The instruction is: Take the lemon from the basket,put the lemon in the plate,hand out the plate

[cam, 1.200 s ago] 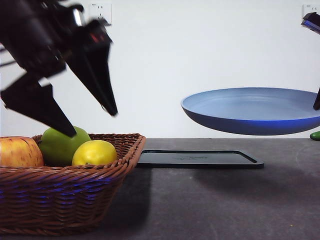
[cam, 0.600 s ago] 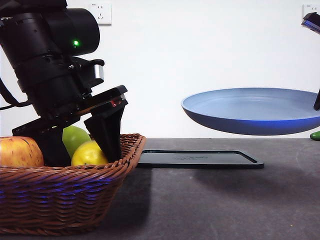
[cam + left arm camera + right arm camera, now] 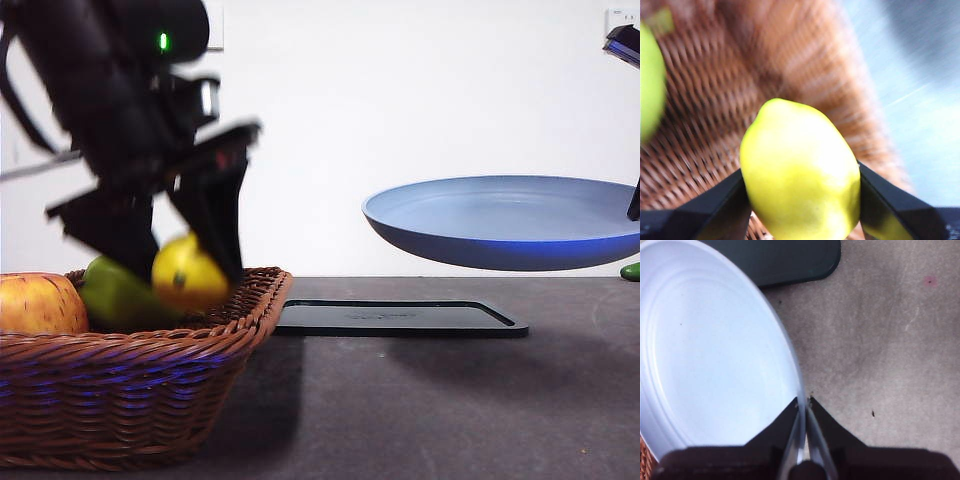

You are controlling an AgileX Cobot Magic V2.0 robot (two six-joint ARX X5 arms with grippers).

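Observation:
The yellow lemon (image 3: 187, 273) hangs just above the wicker basket (image 3: 140, 400) at the left of the front view, with my left gripper (image 3: 180, 262) shut on it. In the left wrist view the lemon (image 3: 800, 190) fills the space between the two black jaws of the left gripper (image 3: 801, 197), with the basket (image 3: 715, 115) weave blurred beneath. The light-blue plate (image 3: 510, 222) hovers level above the table at the right, held by its rim. My right gripper (image 3: 803, 407) is shut on the edge of the plate (image 3: 715, 355).
A green apple (image 3: 115, 293) and a red-yellow apple (image 3: 38, 303) lie in the basket. A flat black tray (image 3: 400, 318) rests on the dark table between the basket and the plate. A small green thing (image 3: 630, 271) shows at the right edge.
My left gripper came down into the basket, shut on the lemon and has lifted it a little above the rim. The plate and right gripper have stayed still.

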